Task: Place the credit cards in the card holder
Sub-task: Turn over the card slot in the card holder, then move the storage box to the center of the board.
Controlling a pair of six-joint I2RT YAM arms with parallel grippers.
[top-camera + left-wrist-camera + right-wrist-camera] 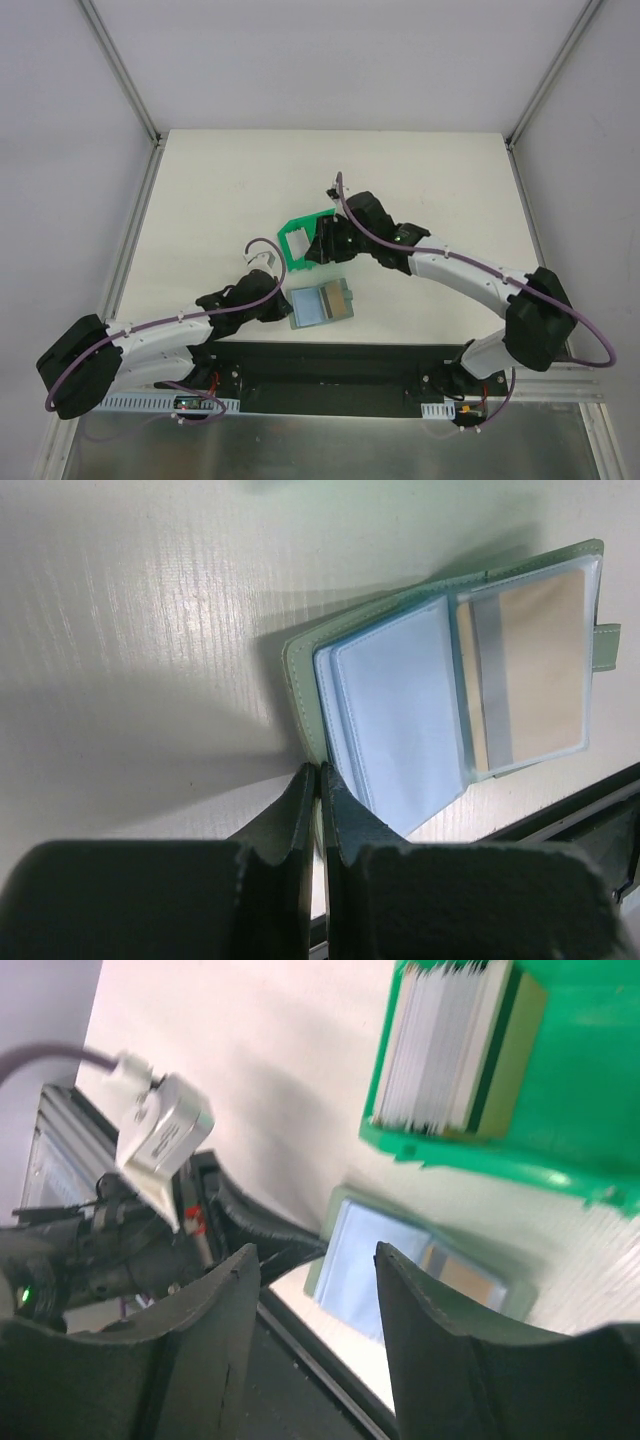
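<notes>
Top external: card holder point(320, 305) lies open flat on the white counter point(220, 200), near the front edge, between the two arms. Green bin point(290, 245) sits just behind it. Left claw point(283, 306) is low at the holder's left edge; right claw point(322, 248) is over the bin's right side.

Left wrist: left claw point(318, 780) is pressed together, tips right at the near-left corner of the card holder point(400, 710). Can't tell if it nips the cover. Tan card point(530, 670) with a grey stripe sits inside the right clear pocket; the left pocket looks pale blue.

Right wrist: right claw point(315, 1250) is spread, nothing between the fingers, in the air above the card holder point(370, 1260). White cards point(440, 1045) stand on edge, stacked inside the green bin point(480, 1150).
</notes>
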